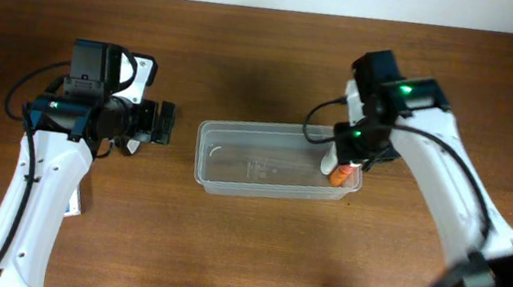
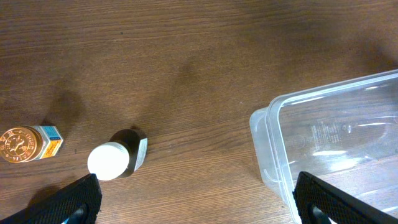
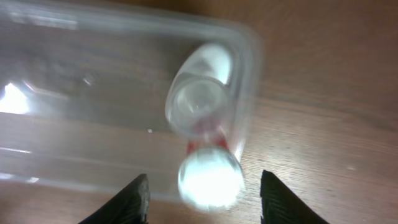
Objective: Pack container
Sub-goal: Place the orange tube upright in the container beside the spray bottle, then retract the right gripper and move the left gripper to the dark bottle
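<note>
I am hovering my right gripper (image 3: 204, 183), fingers spread apart, over the right end of the container (image 1: 261, 179), which is sitting mid-frame in the overhead view. Two small bottles are inside that end, blurred. My left gripper (image 1: 165, 123) is hovering just left of the container, fingers also apart.

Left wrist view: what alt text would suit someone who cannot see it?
The rounded corner of a clear plastic container fills the right of a brown wooden table, seen between the open black fingers of the left gripper. At left sit a small dark white-capped bottle and a gold-topped box.
</note>
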{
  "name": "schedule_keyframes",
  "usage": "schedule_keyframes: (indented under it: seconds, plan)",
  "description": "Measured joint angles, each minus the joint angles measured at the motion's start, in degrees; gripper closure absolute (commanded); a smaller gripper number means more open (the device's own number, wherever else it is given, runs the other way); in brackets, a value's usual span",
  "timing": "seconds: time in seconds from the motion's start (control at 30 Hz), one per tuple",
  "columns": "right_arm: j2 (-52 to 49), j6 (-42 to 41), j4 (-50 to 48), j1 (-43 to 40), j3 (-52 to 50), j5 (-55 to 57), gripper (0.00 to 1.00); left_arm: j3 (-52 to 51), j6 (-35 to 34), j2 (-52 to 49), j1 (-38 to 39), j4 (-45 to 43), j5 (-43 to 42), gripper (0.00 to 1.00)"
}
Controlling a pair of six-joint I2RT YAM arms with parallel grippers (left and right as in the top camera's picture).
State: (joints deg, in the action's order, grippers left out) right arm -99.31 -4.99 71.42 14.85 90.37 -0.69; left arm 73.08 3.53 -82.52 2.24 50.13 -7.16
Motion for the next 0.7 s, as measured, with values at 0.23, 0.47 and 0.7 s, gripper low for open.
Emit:
schedule_keyframes:
  seconds: [0.23, 0.47, 0.7]
  plan:
    - [17.11, -5.42, 0.81, -5.31, 4.92, 6.08, 0.06, 0.00, 0.00, 0.00, 0.00, -0.04, 0.00, 0.01]
    - [17.90, -7.76, 4.63, -20.55, 4.94, 6.58, 0.02, 0.02, -0.31, 0.00, -0.44, -0.02, 1.18, 0.01]
    - [9.46, -8.00, 5.20, -28.09, 2.29, 5.57, 0.02, 1.86, -3.65, -0.09, -6.64, -2.14, 2.71, 0.01]
